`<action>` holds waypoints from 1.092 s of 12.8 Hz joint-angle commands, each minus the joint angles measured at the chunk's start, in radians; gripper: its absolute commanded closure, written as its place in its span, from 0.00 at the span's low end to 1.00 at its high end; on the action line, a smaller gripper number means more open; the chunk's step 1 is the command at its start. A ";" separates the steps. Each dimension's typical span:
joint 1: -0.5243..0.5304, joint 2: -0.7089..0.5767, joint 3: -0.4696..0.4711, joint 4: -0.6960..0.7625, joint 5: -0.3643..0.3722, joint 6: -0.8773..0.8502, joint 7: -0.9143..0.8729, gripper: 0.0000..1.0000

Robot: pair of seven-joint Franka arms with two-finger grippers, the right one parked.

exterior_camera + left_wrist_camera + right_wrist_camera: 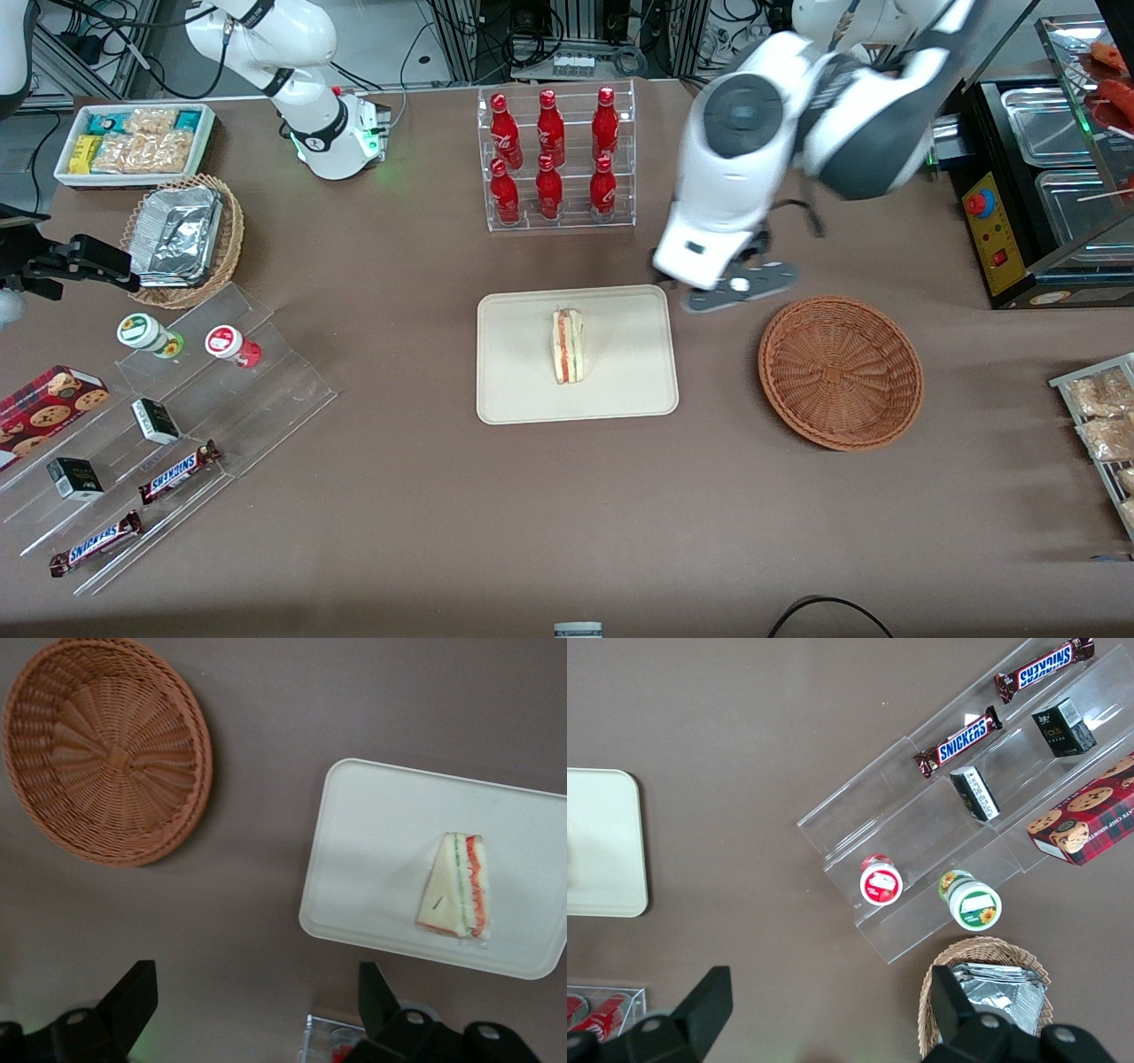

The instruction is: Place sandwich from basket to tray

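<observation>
sandwich (569, 346) wedge on its side mid cream tray (514, 390); wicker basket (840, 372) beside, empty.

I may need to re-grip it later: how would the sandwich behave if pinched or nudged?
The sandwich looks soft, pale bread around thin filling, so it probably squashes easily. It seems light and may slide on the smooth tray. The open tool hangs above the table between tray and basket.
</observation>
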 commanded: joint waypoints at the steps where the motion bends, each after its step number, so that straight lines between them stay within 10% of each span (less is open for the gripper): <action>1: 0.011 -0.103 0.130 -0.027 -0.094 -0.069 0.216 0.00; 14: 0.011 -0.245 0.553 -0.050 -0.147 -0.224 0.834 0.00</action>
